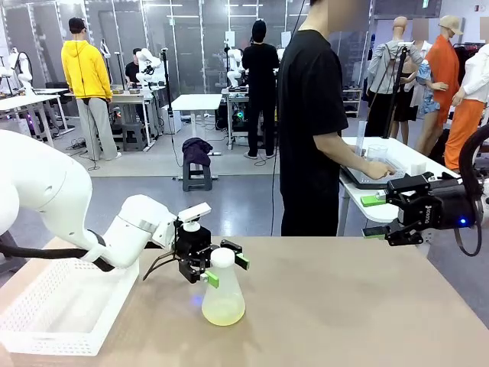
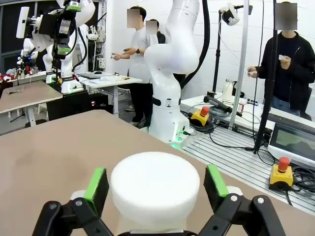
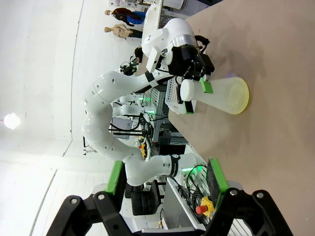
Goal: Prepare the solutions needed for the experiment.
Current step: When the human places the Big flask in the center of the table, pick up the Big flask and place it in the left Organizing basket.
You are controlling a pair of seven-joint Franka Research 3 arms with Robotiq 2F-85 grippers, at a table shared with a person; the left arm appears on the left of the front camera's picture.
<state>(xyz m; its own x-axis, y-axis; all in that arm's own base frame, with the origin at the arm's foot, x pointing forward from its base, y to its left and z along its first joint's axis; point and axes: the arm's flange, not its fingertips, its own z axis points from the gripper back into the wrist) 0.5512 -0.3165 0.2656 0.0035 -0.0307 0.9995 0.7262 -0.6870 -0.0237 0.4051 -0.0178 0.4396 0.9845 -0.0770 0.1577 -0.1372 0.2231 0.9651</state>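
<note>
Near the table's left, the left gripper [image 1: 222, 267] straddles the flask's [image 1: 223, 300] white cap [image 2: 155, 186], jaws open, ready to grip.

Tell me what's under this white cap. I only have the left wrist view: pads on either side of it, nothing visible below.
Observer: A clear conical flask, standing upright on the table. The cap sits on its neck.
Operator: Anything in it?
Observer: A shallow layer of pale yellow liquid at the bottom.
Operator: Where's the right claw?
Observer: The right claw is open, raised at the table's right side, well apart from the flask.
</note>
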